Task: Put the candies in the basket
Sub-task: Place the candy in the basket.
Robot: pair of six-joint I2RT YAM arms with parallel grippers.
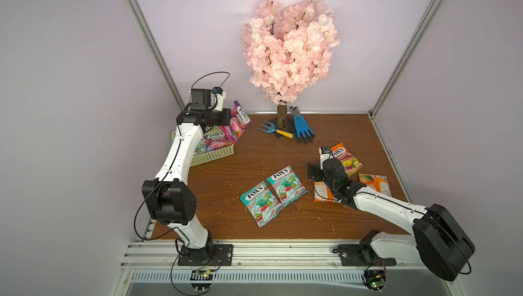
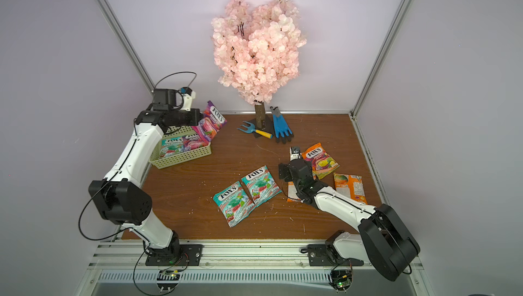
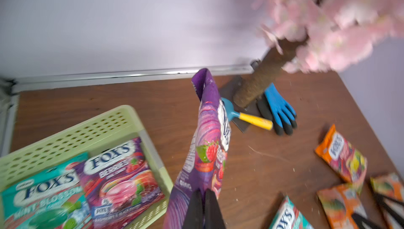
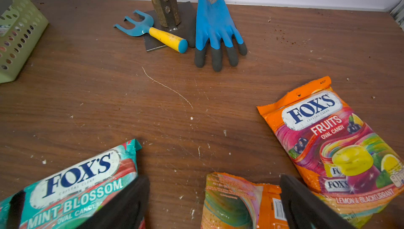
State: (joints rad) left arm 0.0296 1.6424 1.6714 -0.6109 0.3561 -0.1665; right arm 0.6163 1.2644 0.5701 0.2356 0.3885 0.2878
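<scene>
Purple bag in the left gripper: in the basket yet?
Out. The left gripper holds the purple bag in the air by one edge, near the basket rim, not inside.

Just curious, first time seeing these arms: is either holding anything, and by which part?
The left gripper pinches a purple candy bag by one long side edge. The right gripper is open, holding nothing.

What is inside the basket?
A teal bag and a purple bag lie side by side in the basket. Anything beneath them is covered; the left arm hides one corner.
</scene>
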